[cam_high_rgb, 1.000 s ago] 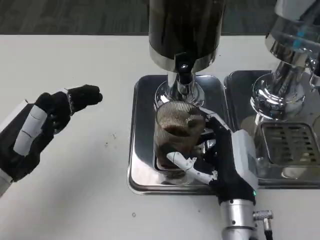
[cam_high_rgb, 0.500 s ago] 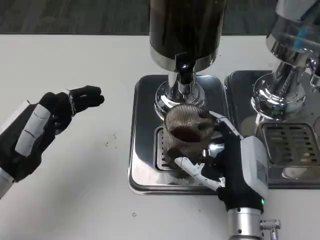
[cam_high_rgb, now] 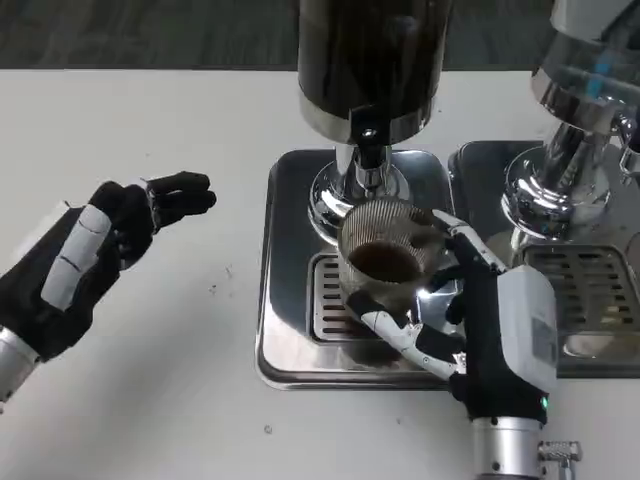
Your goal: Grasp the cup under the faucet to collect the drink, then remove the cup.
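Right hand (cam_high_rgb: 470, 320): wrapped around the ribbed cup (cam_high_rgb: 385, 262), fingers clamped on its lower wall; since a second ago it has lifted the cup and carried it rightward.
Left hand (cam_high_rgb: 95, 250): hovers over the white surface (cam_high_rgb: 150, 400) well to the left, fingers apart, holding nothing, barely shifted from before.
Dispenser (cam_high_rgb: 372, 60): dark tank, its faucet (cam_high_rgb: 367, 140) just behind the cup's rim.
Drip tray (cam_high_rgb: 285, 300): steel, its grate now uncovered at the left where the cup stood earlier.
Cup: raised above the tray, dark drink pooled inside.
Task meaning: collecting looks finished and removal under way; judged next, draw the cup clear of the tray and keep it level.
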